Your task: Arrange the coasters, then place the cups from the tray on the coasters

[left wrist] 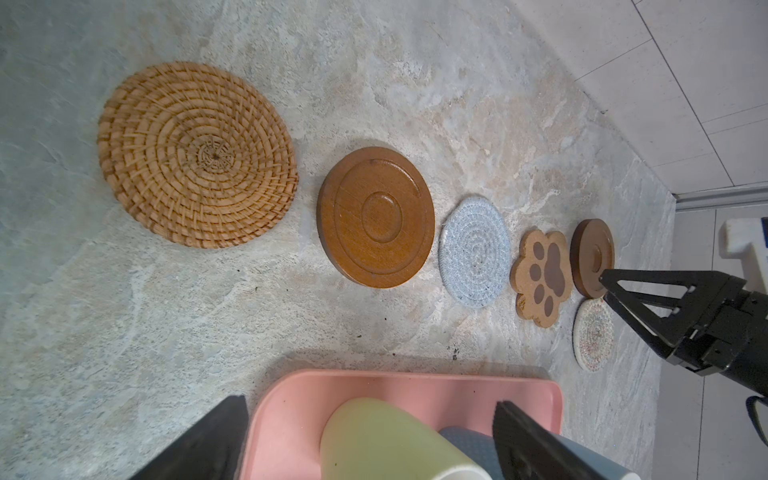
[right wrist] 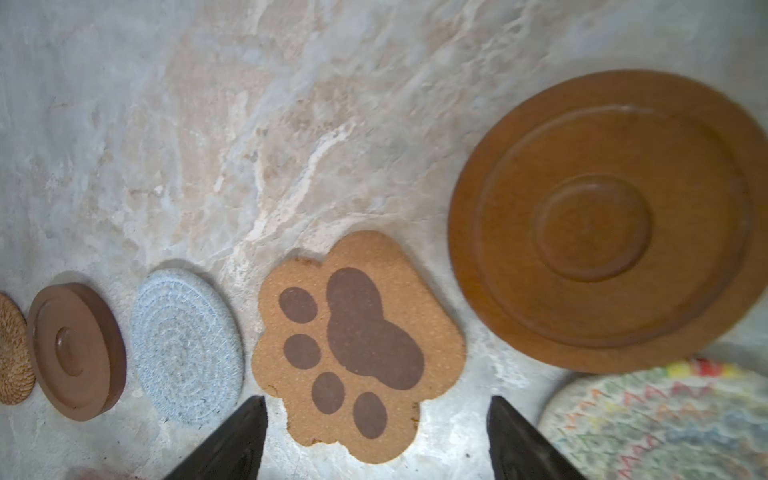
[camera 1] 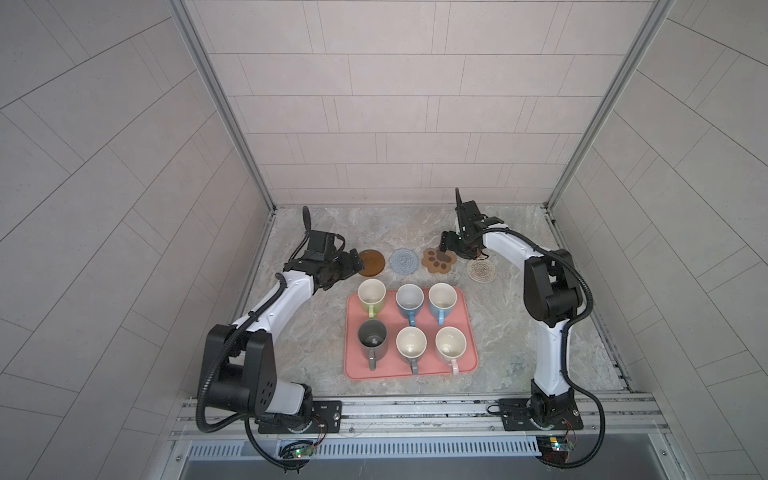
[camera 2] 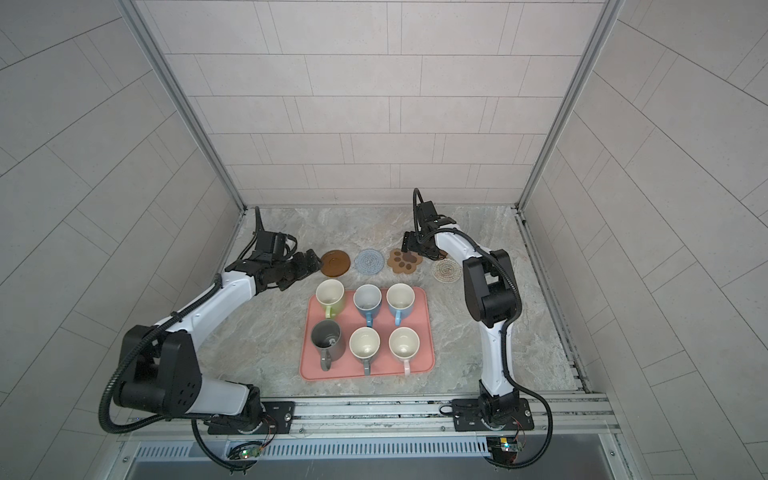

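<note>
Left gripper (camera 1: 353, 259) hangs wide open and empty at the far left, just beside a dark wooden disc (camera 1: 371, 262). The right gripper (right wrist: 376, 399), jaws also parted and holding nothing, hovers over the paw coaster (camera 1: 439, 260). Coasters run in a row beyond the tray (camera 1: 399, 372), where all six cups (camera 1: 411, 341) stand. A second wooden disc (right wrist: 602, 220) seems to overlap the beige mat (camera 1: 481, 270).

I get soft, even light from above — only short, faint shadows on the tray (camera 1: 353, 370). Wall (camera 1: 83, 166) lines run straight toward the edges in both top views. Beyond the tray, the right wrist view blurs the wooden disc (right wrist: 602, 224).
</note>
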`<state>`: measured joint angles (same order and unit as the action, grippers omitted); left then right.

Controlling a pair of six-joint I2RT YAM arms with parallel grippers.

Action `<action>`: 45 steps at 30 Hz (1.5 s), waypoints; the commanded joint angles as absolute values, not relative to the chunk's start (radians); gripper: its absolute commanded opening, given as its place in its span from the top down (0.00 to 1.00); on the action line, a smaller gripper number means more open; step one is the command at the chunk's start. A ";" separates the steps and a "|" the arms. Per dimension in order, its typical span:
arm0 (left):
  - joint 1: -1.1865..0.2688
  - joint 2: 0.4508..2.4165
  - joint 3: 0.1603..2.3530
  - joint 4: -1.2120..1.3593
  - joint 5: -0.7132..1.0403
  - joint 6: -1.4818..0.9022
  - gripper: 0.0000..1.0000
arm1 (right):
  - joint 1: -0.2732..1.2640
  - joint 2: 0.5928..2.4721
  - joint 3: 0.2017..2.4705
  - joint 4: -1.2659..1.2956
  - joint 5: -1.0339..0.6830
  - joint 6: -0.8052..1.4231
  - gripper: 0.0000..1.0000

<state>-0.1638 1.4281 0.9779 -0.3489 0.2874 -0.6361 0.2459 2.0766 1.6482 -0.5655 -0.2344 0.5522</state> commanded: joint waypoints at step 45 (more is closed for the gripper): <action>-0.160 1.412 0.990 -0.322 0.294 -0.644 0.00 | 0.033 2.092 1.617 -0.337 -0.387 0.661 0.16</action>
<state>-0.1638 1.4281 0.9779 -0.3325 0.2928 -0.6373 0.0082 2.0388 1.5848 -0.3801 -0.3611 0.6159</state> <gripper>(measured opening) 0.999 0.843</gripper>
